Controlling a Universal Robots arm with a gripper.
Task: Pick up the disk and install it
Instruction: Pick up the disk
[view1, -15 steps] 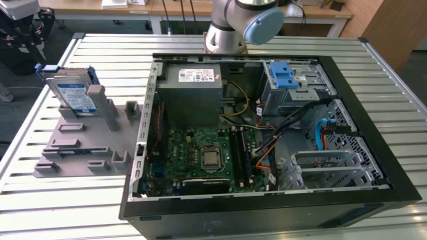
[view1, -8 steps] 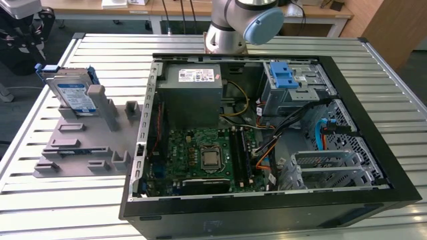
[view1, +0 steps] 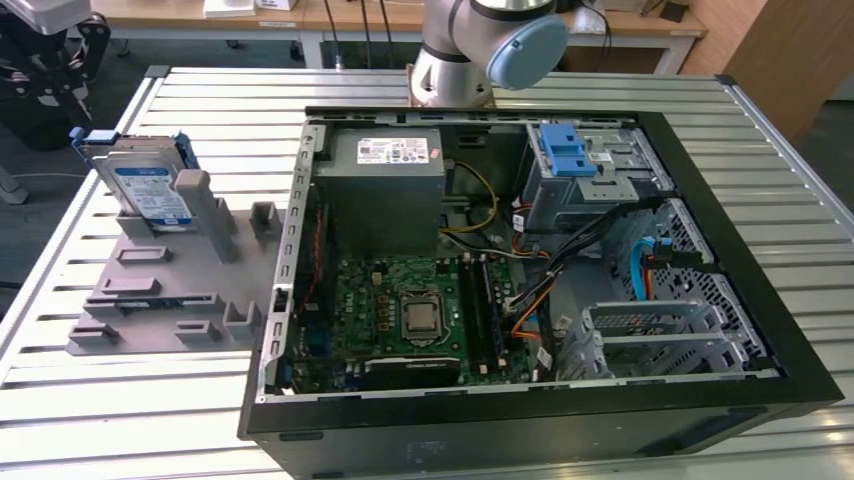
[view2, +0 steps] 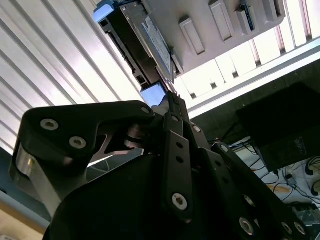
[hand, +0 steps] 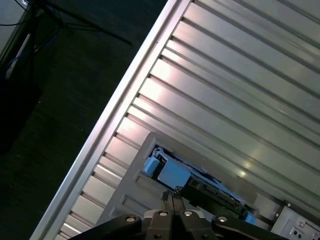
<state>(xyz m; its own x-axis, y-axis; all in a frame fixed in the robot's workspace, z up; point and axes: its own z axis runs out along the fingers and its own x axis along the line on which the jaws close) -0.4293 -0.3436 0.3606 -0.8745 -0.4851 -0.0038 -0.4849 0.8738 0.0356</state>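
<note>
The disk (view1: 144, 185) stands on edge in a grey holder (view1: 174, 285) on the slatted table, at the exterior view's left. It is silver with a blue-and-white label and blue rails. In both wrist views it sits beyond my fingertips, as the disk (hand: 200, 186) and the disk (view2: 147, 42), with a blue end tab (hand: 167, 172) nearest me. My gripper (hand: 173, 196) is shut, fingertips together with nothing between them, and apart from the disk. The same gripper (view2: 167, 100) points toward the disk's lower blue tab (view2: 152, 93).
An open black computer case (view1: 747, 330) lies flat at the centre and the exterior view's right. Inside are a grey power supply (view1: 387, 170), a green motherboard (view1: 414, 310) and a metal drive cage with blue tabs (view1: 571, 150). The arm's base (view1: 461, 60) stands behind the case.
</note>
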